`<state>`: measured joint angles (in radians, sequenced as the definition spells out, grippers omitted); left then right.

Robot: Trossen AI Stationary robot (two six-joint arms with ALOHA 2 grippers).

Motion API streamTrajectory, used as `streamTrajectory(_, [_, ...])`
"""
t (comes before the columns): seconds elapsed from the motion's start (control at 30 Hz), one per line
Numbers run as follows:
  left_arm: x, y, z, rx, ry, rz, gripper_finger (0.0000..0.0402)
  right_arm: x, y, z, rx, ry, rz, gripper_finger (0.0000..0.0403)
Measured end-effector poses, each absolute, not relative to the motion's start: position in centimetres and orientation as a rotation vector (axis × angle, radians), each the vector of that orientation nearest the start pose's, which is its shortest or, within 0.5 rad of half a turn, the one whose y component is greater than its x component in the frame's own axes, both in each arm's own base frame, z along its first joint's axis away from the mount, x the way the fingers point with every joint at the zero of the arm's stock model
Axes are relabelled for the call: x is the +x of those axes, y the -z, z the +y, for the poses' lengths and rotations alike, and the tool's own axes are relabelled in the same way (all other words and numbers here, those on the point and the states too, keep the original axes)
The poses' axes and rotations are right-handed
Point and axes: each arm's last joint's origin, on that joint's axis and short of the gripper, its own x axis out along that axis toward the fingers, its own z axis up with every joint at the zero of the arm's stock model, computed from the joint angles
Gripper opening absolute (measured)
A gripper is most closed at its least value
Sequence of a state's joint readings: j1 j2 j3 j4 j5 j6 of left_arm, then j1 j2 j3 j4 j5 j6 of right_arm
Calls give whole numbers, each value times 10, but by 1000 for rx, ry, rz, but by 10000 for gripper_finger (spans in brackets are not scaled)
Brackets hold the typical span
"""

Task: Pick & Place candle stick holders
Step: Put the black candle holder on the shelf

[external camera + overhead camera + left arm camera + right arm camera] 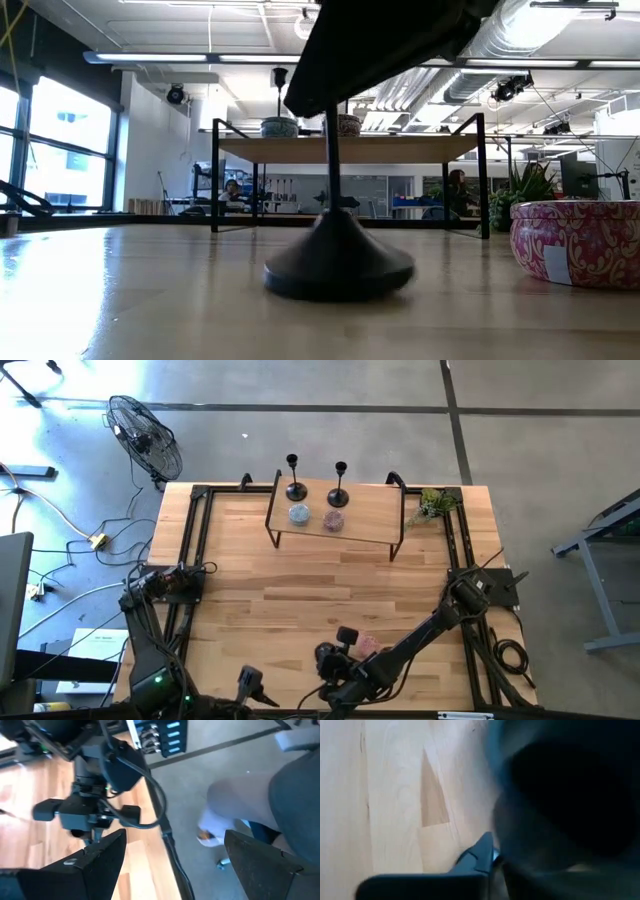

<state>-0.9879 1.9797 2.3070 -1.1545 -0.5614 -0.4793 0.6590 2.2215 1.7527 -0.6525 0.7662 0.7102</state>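
The candle stick holders split into two on the raised shelf (370,512) at twelve o'clock, one (295,482) beside the other (339,485), and a third (338,255) standing near the table's six o'clock edge. We see the right gripper (345,643) clamped shut on that third holder's stem. To lift well, we would rise straight up, keep the stem vertical, and clear the pink tin (577,242) at its three o'clock side. The left gripper (170,860) waits wide open with nothing in it at the seven o'clock corner. We cannot make out the actual contact: the arm hides the holder's cup in the low view, and the right wrist view is a dark blur.
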Motion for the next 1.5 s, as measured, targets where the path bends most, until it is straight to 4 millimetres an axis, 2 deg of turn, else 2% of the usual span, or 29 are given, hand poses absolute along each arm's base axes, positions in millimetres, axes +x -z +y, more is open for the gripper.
streamTrajectory(0.17, [234, -414, -324, 138, 194, 633, 331, 377, -181, 268, -92, 370, 743, 23])
streamTrajectory(0.3, [235, -415, -324, 141, 170, 614, 331, 373, -192, 269, -150, 378, 707, 8])
streamTrajectory(0.4, [235, -415, -323, 127, 153, 609, 331, 369, -204, 268, -191, 379, 681, 13])
streamTrajectory(0.6, [235, -415, -323, 130, 127, 593, 331, 347, -257, 263, -239, 398, 588, 8])
streamTrajectory(0.87, [233, -414, -326, 100, 237, 665, 331, 292, -344, 244, -232, 418, 441, 6])
streamTrajectory(1.0, [233, -413, -327, 85, 282, 693, 331, 268, -382, 226, -235, 418, 381, 9])
streamTrajectory(1.1, [233, -413, -326, 89, 266, 682, 331, 255, -402, 211, -260, 436, 351, 8])
streamTrajectory(1.27, [235, -415, -325, 106, 189, 626, 331, 235, -428, 179, -275, 493, 327, 8])
streamTrajectory(1.5, [239, -423, -328, 68, 127, 502, 331, 215, -450, 128, -260, 586, 345, 6])
